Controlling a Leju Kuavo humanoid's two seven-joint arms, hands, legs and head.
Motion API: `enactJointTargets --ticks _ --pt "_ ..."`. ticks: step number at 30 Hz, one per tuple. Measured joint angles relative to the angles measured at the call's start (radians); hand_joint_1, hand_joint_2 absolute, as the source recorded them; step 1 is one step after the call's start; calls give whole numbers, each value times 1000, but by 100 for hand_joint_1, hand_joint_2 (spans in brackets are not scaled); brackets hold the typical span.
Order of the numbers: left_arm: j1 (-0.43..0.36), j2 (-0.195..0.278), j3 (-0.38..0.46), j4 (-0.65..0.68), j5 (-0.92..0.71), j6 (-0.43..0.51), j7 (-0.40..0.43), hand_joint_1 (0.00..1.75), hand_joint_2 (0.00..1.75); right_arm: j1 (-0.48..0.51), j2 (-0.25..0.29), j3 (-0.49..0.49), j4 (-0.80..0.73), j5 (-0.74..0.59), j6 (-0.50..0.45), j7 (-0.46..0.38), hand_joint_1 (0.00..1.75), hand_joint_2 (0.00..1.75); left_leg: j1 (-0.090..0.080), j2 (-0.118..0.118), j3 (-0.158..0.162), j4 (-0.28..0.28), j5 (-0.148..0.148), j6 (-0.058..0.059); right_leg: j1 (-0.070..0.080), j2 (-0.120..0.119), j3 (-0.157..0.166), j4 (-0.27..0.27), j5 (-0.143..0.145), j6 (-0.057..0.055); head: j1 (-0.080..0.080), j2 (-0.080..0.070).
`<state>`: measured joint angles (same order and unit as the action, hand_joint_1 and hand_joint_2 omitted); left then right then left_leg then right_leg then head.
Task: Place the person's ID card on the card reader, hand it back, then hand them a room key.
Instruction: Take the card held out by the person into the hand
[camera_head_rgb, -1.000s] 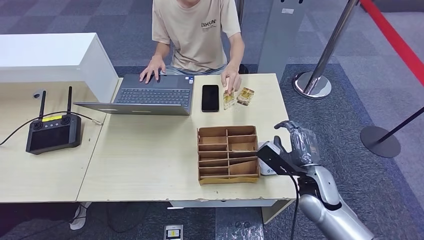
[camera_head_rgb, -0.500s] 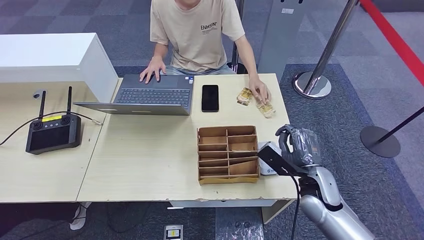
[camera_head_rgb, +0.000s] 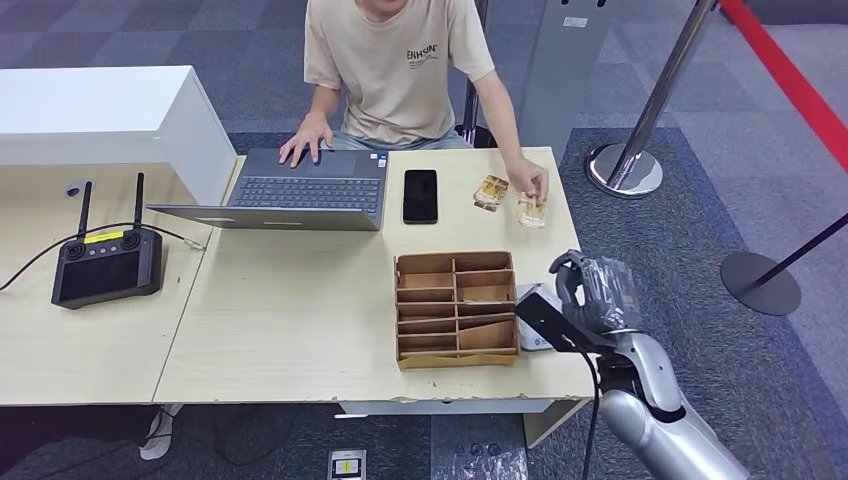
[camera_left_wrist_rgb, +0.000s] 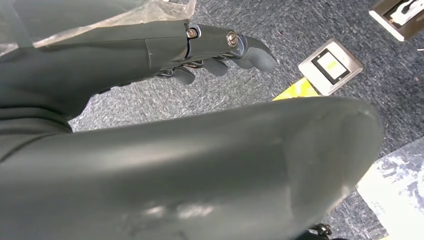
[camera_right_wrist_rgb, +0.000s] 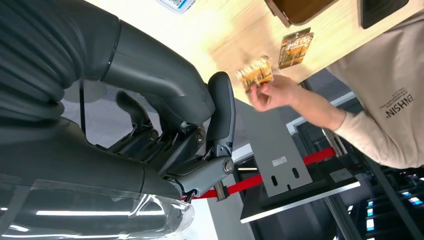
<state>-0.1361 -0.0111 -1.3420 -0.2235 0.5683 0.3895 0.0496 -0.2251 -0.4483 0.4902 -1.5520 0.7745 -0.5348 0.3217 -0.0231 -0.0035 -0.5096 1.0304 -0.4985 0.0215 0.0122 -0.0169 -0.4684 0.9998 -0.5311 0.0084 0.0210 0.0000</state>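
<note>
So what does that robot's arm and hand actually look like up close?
The right arm is silver metal with rounded segments and a black cable running along it. Its robot hand has dark grey fingers, a thick thumb and a clear plastic cover. The left robot hand is the same dark grey, with small silver screws.

Bare tabletop (camera_head_rgb: 300, 300) lies left of the divided wooden tray (camera_head_rgb: 457, 309); the phone (camera_head_rgb: 421, 196) and laptop (camera_head_rgb: 300, 190) block the far side.

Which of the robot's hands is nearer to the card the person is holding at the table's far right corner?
The right. The right hand is raised beside the table's right edge, a short way from the card. The left hand hangs down over the carpet floor, away from the tabletop.
</note>
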Motion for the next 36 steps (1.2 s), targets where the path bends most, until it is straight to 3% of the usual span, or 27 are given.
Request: enactJointTargets --ticks 36 --pt "0 0 0 0 -3 0 0 0 0 11 15 2 0 -8 7 -12 134 175 0 0 0 0 0 0 0 0 0 0 0 0 0 0"
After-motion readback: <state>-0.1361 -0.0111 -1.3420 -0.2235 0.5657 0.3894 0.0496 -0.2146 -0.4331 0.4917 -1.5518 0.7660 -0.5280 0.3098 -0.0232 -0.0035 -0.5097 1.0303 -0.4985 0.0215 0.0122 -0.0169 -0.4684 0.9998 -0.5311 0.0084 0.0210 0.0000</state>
